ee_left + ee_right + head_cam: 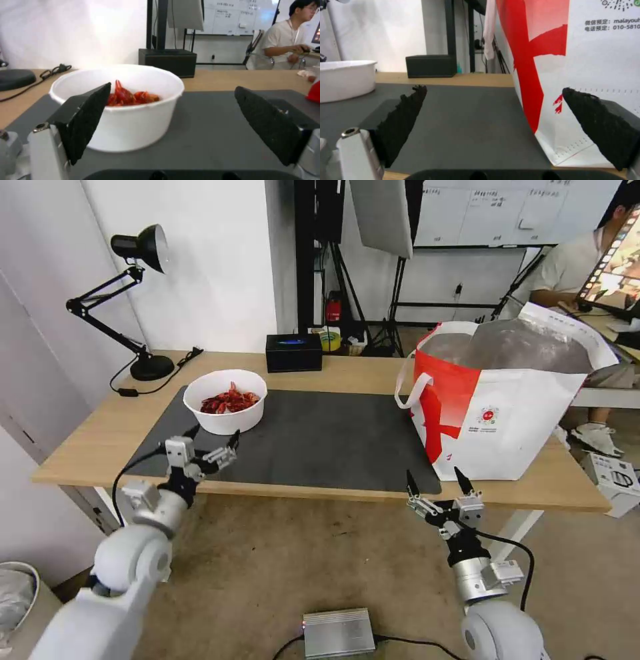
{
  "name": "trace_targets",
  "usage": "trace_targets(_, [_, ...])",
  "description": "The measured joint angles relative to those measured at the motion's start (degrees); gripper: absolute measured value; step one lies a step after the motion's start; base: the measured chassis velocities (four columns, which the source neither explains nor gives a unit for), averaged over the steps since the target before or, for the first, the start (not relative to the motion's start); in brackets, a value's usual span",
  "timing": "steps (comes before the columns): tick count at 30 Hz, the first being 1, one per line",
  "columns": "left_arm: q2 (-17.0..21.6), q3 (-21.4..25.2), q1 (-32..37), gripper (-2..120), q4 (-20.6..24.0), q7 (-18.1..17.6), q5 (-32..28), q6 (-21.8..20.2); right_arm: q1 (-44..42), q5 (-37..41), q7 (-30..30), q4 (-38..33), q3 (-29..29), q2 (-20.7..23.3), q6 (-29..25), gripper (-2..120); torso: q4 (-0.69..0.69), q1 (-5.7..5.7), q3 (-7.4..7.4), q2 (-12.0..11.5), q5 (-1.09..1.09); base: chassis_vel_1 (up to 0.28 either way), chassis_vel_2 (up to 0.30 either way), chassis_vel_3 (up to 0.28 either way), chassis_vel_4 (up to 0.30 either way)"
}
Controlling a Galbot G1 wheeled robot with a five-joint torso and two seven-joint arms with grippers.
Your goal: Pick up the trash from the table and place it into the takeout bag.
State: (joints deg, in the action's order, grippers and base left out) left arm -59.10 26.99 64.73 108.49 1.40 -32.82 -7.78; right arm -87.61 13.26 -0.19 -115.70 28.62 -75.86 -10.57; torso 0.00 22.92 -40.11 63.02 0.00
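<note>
Left end effector [213, 441] spread by one bowl [225, 401], right end effector [435, 481] spread near one takeout bag [507, 407], one mat [320, 440].

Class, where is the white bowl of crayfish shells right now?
In the head view the white bowl sits on the left end of the dark grey mat, just beyond the open left gripper and near the black tissue box.

Left gripper [173, 100] open, jaws spread wide, just above the dark grey mat [206, 130]. White round bowl of red crayfish shells [133, 117] stands on mat just beyond the fingers, nearer one jaw. Black tissue box [168, 61] behind on the wooden table [240, 78].
</note>
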Motion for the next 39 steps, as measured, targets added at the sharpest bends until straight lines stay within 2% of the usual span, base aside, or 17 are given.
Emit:
trace_targets(2, [0.64,-0.94,-1.54,100,-1.18,-0.01,-0.33,-0.05,0.00,0.00,0.00,0.00,0.00,0.00,0.00,100,0.00,0.00,0.00,0.00,-0.01,0.000,0.000,0.000,0.000])
trace_targets(6, [2.91,-5.07,-7.90,100,-6.27,-0.08,-0.96,-0.14,0.00,0.00,0.00,0.00,0.00,0.00,0.00,100,0.00,0.00,0.00,0.00,-0.01,0.000,0.000,0.000,0.000])
trace_targets(7, [2.91,-5.07,-7.90,100,-6.27,-0.08,-0.96,-0.14,0.00,0.00,0.00,0.00,0.00,0.00,0.00,100,0.00,0.00,0.00,0.00,-0.01,0.000,0.000,0.000,0.000])
trace_targets(9, [3.69,-7.36,-12.36,100,-10.15,-0.15,-1.45,-0.15,0.00,0.01,0.00,0.00,0.01,0.00,0.00,100,0.00,0.00,0.00,0.00,0.00,0.000,0.000,0.000,0.000])
trace_targets(15, [5.36,-9.71,-17.75,100,-15.28,-0.18,-3.49,-0.12,0.00,0.01,0.00,0.00,0.00,0.00,0.01,100,0.00,0.00,0.00,0.00,0.00,0.000,0.000,0.000,0.000])
trace_targets(17, [5.97,-10.72,-20.74,100,-18.29,-0.06,-4.16,-0.08,0.00,0.01,0.00,0.00,0.01,0.00,0.01,100,0.01,0.00,0.00,0.00,0.00,0.000,0.000,0.000,0.000])
trace_targets(27, [5.69,-12.93,-26.56,100,-24.21,-0.11,-4.59,-0.86,0.00,0.01,0.00,0.01,0.01,0.00,0.01,100,0.00,0.00,0.00,0.00,-0.01,0.000,0.000,0.000,0.000])
trace_targets(36, [5.56,-14.04,-30.48,100,-29.57,-0.21,-4.70,-4.58,0.00,0.01,0.00,0.01,0.00,0.00,0.01,100,0.01,0.00,0.00,0.00,-0.01,0.000,0.000,0.000,0.000])
trace_targets(37, [5.70,-14.70,-32.64,100,-31.96,0.79,-4.63,-5.62,0.00,0.01,0.00,0.01,0.01,0.00,0.01,100,0.01,0.00,0.00,0.00,-0.01,0.000,0.000,0.000,0.000])
trace_targets(38, [5.70,-14.70,-32.64,100,-31.96,0.79,-4.63,-5.62,0.00,0.01,0.00,0.01,0.01,0.00,0.01,100,0.01,0.00,0.00,0.00,-0.01,0.000,0.000,0.000,0.000])
trace_targets(39, [6.21,-15.46,-35.35,100,-33.97,2.69,-4.57,-7.52,0.00,0.01,0.00,0.01,0.01,0.00,0.01,100,0.00,0.00,0.00,0.00,0.00,0.000,0.000,0.000,0.000])
